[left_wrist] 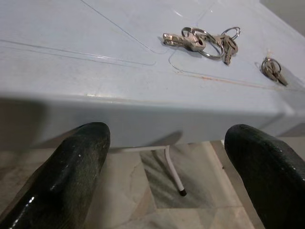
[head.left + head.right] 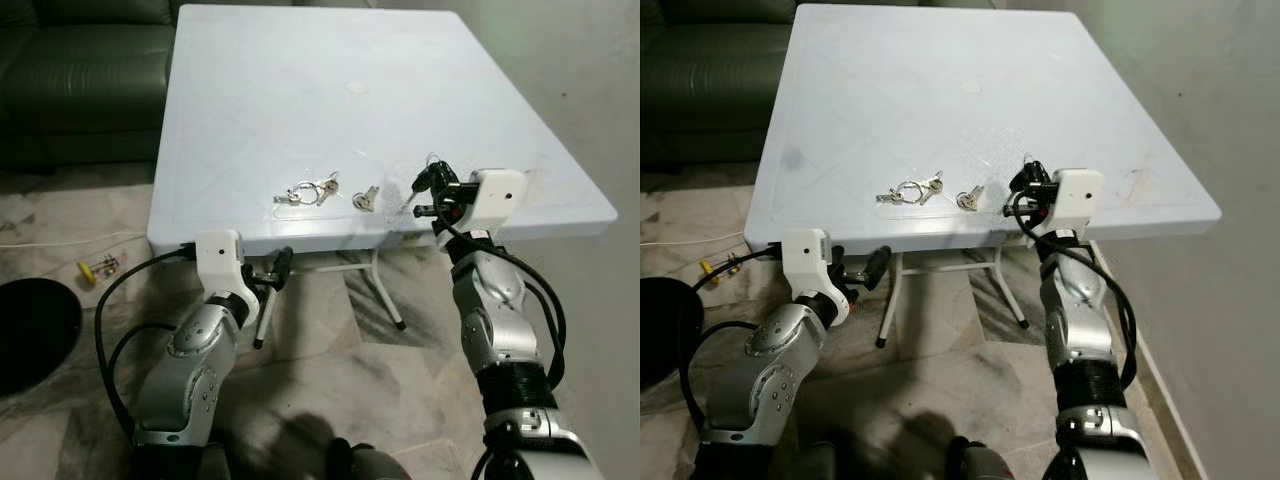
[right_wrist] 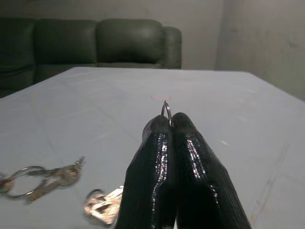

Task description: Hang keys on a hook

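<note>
A: We are standing at the near edge of the white table (image 2: 250, 90), looking down on it. Our right gripper (image 3: 167, 125) is hovering just above the tabletop near that edge, its two black fingers pressed together and pinching a small metal key ring (image 3: 165, 110) whose loop is poking out between the tips.

B: And a key (image 2: 411, 203) is dangling below that grip, hanging just over the table surface.

A: Yes. To the left of it, two more sets are lying flat on the table: a larger bunch of keys (image 2: 308, 190) on linked rings, and a smaller key pair (image 2: 366, 197) between that bunch and our right gripper. They are lying near each other but apart.

B: What is our left gripper (image 2: 272, 268) doing?

A: It is hanging below the table's front edge, fingers (image 1: 66, 171) spread wide with nothing between them. Through that gap we are seeing the table's rim and a white table leg (image 1: 172, 171) standing on the marble floor (image 2: 330, 330).

B: Beyond the table?

A: A dark green sofa (image 2: 80, 70) is sitting at the far left.
</note>
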Available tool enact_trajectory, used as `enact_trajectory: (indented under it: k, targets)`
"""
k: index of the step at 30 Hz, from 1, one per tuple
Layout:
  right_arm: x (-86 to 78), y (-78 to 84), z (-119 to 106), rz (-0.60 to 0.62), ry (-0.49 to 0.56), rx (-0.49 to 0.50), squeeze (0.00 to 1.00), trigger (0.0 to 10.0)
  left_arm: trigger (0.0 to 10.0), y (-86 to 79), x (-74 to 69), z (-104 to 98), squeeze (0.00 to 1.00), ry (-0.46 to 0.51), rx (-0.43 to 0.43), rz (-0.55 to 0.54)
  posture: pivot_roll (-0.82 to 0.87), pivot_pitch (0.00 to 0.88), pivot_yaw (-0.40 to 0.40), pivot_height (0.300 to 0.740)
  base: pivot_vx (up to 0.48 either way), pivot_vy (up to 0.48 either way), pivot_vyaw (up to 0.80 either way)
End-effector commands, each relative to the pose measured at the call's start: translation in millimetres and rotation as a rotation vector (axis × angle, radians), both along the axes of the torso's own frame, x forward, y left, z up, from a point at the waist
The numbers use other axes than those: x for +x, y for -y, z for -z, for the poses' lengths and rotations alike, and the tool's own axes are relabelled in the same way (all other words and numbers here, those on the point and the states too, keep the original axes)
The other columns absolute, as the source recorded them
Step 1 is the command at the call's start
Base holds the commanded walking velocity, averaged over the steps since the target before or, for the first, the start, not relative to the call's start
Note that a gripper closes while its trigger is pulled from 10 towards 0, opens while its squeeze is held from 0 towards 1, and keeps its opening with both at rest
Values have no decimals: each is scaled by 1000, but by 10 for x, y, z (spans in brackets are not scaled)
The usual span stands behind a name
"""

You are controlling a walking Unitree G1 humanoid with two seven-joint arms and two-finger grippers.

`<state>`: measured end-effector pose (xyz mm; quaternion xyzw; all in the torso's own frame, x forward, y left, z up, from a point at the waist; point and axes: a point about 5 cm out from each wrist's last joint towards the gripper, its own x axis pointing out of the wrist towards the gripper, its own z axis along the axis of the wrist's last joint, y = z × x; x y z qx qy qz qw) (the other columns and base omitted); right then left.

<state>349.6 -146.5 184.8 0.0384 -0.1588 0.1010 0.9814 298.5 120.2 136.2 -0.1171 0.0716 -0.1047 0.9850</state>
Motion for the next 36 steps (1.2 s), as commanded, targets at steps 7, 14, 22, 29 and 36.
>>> enact_trajectory:
  k: [7,14,22,29,36]
  targets:
    - [-90,32,-34,9,-37,-59,0,10000,10000,-13,-74,-25,0,76,-4,-94,12,149,-145,740,0,0,0]
    - [-163,41,-8,-2,-73,-78,0,10000,10000,152,-283,200,0,20,16,-83,12,182,-154,740,0,0,0]
    - [-206,40,-52,-1,-68,-81,0,10000,10000,304,-364,133,0,59,21,-52,13,188,-155,740,0,0,0]
    - [-321,30,-104,1,-43,-77,0,10000,10000,306,-429,-59,0,150,-24,-128,10,189,-152,740,0,0,0]
    - [-488,-35,-81,-5,-49,-60,0,10000,10000,313,-506,-219,0,219,-24,-207,5,185,-150,740,0,0,0]
